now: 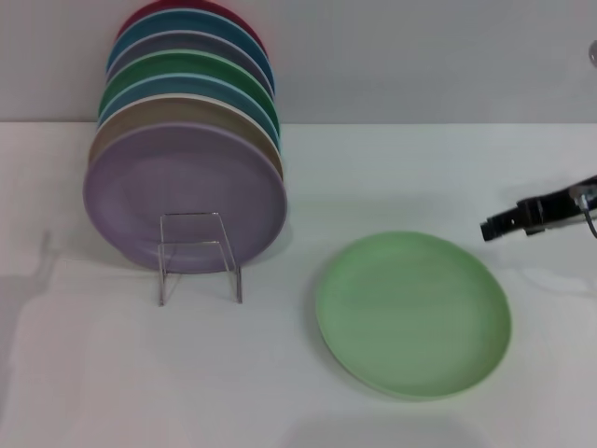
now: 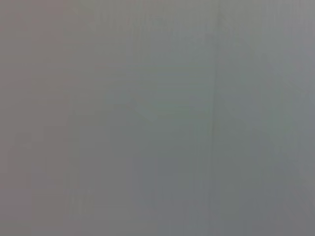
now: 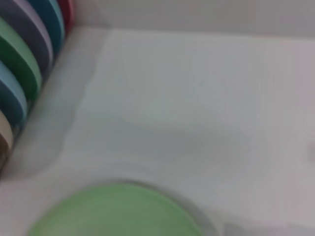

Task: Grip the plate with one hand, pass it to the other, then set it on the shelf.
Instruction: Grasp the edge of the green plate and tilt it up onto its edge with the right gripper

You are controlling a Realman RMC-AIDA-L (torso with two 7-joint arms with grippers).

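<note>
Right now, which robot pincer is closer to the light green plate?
The right pincer: it hovers just beyond the light green plate, at its far right edge. The left pincer isn't in view at all.

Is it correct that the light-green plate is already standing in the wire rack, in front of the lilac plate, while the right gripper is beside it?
Not quite. In the head view the light-green plate lies flat on the white table, to the right of the wire rack, not standing in it. The lilac plate is the front one in the rack. The right gripper is indeed beside the plate, apart from it.
</note>
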